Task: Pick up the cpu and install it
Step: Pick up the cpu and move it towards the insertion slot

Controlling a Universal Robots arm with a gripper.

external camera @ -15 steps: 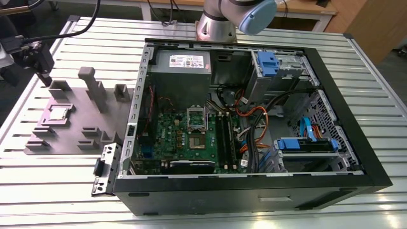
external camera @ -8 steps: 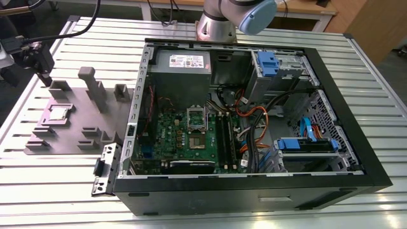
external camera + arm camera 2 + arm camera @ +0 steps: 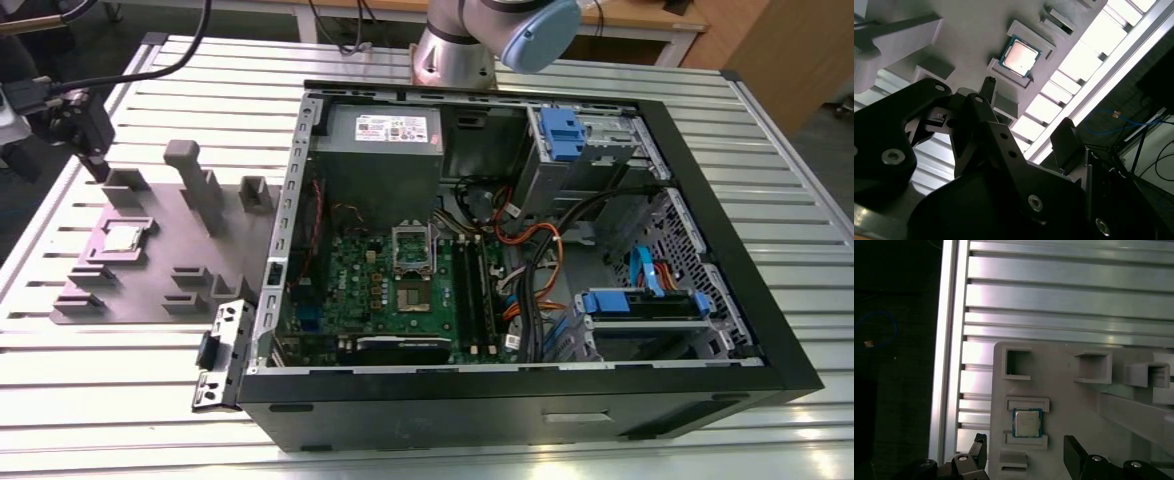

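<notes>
The cpu (image 3: pixel 1027 422) — flat, square, silvery-topped — lies in a pocket of the matte grey plate (image 3: pixel 1064 405) on the ribbed aluminium table (image 3: pixel 1054 300). The black gripper (image 3: pixel 1026 452) hangs near it, jaws spread wide, empty.

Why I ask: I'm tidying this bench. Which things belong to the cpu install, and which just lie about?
Job: cpu on the grey tray; gripper near it; socket in the computer case.
Fitted in the case, not lying about: grey box; orange cables; blue drive bracket.
</notes>
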